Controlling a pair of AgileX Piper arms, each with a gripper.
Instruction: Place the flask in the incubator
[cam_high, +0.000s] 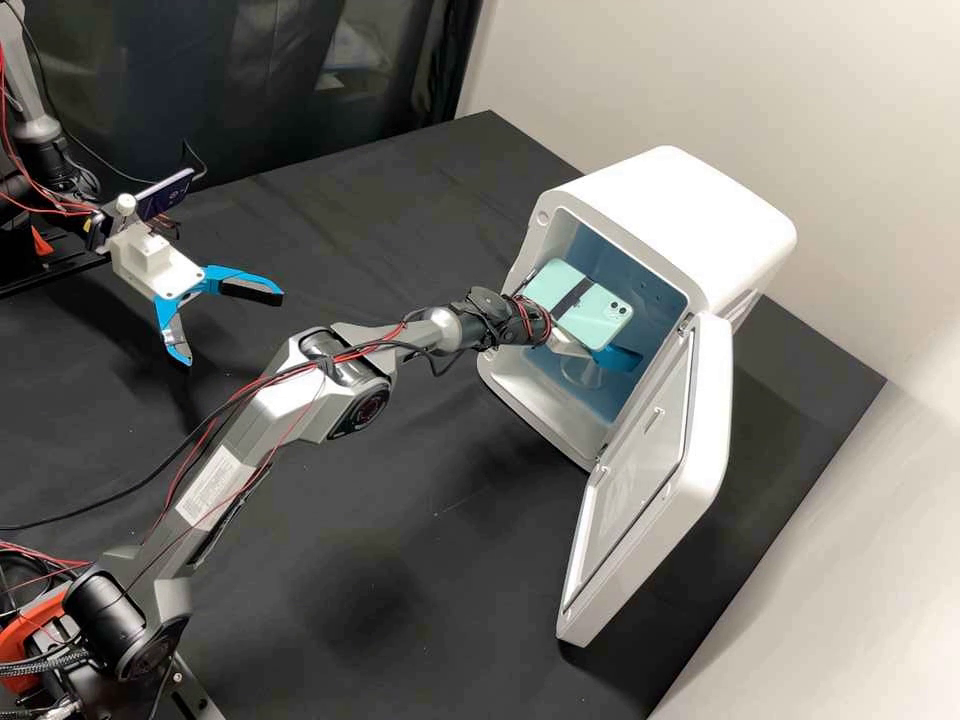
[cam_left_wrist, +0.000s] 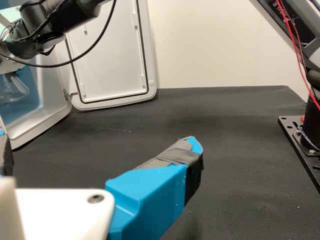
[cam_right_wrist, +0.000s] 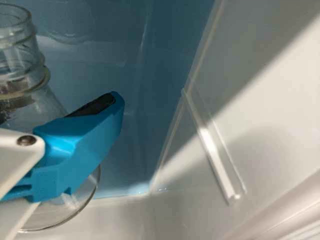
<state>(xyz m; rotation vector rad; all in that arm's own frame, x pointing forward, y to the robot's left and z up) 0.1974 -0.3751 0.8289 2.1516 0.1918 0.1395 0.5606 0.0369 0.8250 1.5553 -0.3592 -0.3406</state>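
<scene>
The clear glass flask (cam_high: 583, 372) (cam_right_wrist: 25, 60) is held just above the floor of the white incubator (cam_high: 700, 220), against its blue inner wall. My right gripper (cam_high: 600, 362) (cam_right_wrist: 65, 115) is inside the chamber and shut on the flask, with one blue finger (cam_right_wrist: 75, 145) pressed along the flask's shoulder. The other side of that grip is hidden. The incubator door (cam_high: 650, 470) hangs wide open to the front right. My left gripper (cam_high: 227, 324) (cam_left_wrist: 97, 147) hovers open and holding nothing over the bench at the far left. In its view the incubator (cam_left_wrist: 35, 115) shows ahead.
The right arm (cam_high: 330, 390) stretches across the middle of the black bench (cam_high: 400, 560) into the chamber opening. A teal phone (cam_high: 580, 305) rides on its wrist. The bench edge runs close behind and to the right of the incubator. An arm base plate (cam_left_wrist: 300, 140) sits nearby.
</scene>
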